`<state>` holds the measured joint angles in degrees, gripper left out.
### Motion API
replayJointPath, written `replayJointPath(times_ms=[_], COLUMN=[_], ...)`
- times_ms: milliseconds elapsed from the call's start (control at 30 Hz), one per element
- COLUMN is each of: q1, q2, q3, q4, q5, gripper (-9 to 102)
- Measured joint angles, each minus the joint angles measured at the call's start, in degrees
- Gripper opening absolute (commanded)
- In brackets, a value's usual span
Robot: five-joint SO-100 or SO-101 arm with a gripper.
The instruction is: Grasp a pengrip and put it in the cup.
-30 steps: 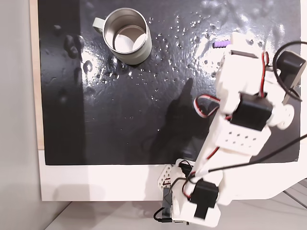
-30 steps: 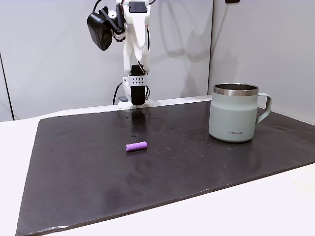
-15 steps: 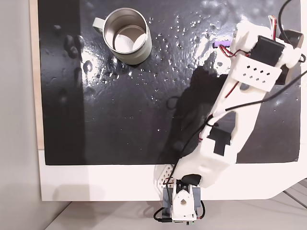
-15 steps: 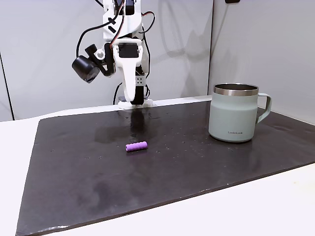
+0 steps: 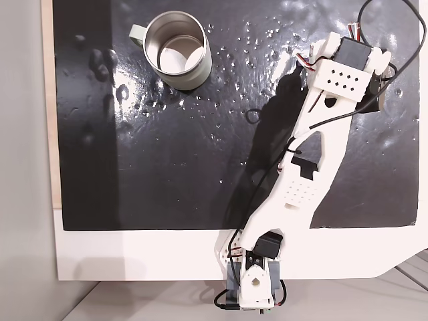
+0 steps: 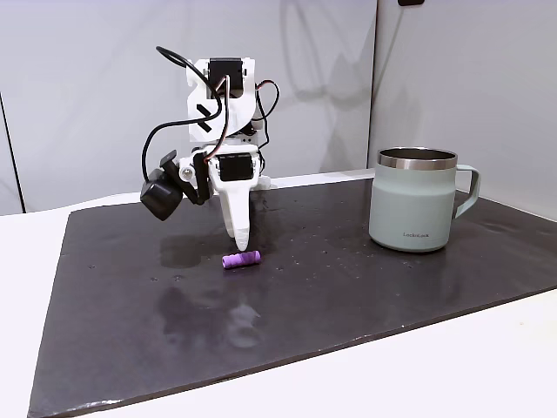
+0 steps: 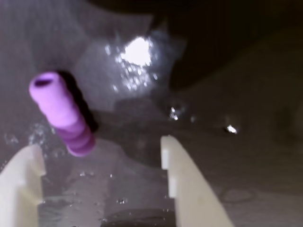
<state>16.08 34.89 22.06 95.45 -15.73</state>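
since a second ago your arm has folded forward and dropped from its raised pose, so the gripper (image 6: pixel 238 245) now hangs low over the black mat (image 6: pixel 348 287), its tip close above the surface. neither the pengrip nor the cup has shifted.

reading the side-on fixed view from left to right: the black camera pod (image 6: pixel 162 197) sticks out on the arm's left, then the white fingers (image 6: pixel 237 228) point down, and the pengrip (image 6: pixel 241 259) lies on its side on the mat just in front of and below them, near but not touching. well apart to the right stands the cup (image 6: pixel 415 199), upright, handle turned to the right.

in the top-down fixed view the cup (image 5: pixel 177 51) sits at upper left with its shiny inside showing, and your arm (image 5: pixel 314 160) reaches diagonally from the bench (image 5: pixel 134 257) edge at the bottom to the upper right.

in the wrist view your fingers stand spread apart, one white fingertip (image 7: pixel 21 182) at lower left and the other right of centre. the pengrip (image 7: pixel 62 113) lies tilted, its lower end just beyond the gap and nearer the left one, not gripped.
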Motion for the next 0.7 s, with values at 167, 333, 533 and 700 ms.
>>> replayJointPath(times_ms=[167,333,533,700], q1=[-0.18,-0.09,-0.26,-0.26], q2=[-3.25,-5.98,-7.56,-7.82], q3=[-2.29,-2.99,-4.75,-5.19], q4=[-2.64,-4.13,-5.01,-5.01], q5=[-0.44,-0.79,-0.88,-0.97], gripper=[21,16,3,0])
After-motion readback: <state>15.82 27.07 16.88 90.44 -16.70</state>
